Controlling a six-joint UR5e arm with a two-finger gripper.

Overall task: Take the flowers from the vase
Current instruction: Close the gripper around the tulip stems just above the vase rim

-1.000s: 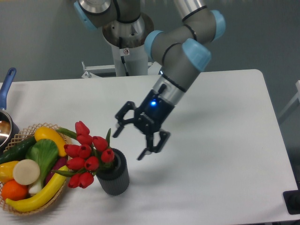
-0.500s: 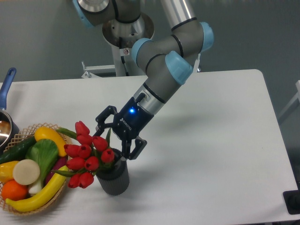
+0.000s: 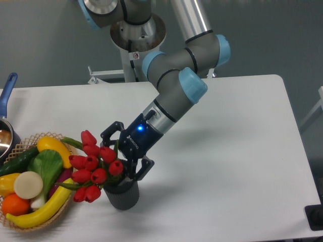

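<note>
Nearest to us, at the front left of the white table (image 3: 242,151), we see the vase (image 3: 122,195), a dark ribbed cylinder standing upright, with the flowers (image 3: 93,166) still in its mouth; the red buds lean out to the left over the edge of a wicker basket (image 3: 20,147) and their green stems run down into the vase. The basket, just beside the vase on the left, holds a long yellow piece, a green one, an orange one and a pale round slice. Right above the vase mouth we find the gripper (image 3: 126,157), angled down and to the left, its two dark fingers spread apart: one finger (image 3: 109,133) shows above the buds, the other (image 3: 144,169) sits at the right rim of the vase. The stems seem to lie between them, yet we cannot tell whether either finger touches the stems, and we see nothing clamped. A blue light glows on the gripper body. Behind it the grey arm (image 3: 174,85) with light blue joints rises toward the base at the far table edge. At the far left, a blue-handled pot (image 3: 7,133) is cut by the frame
</note>
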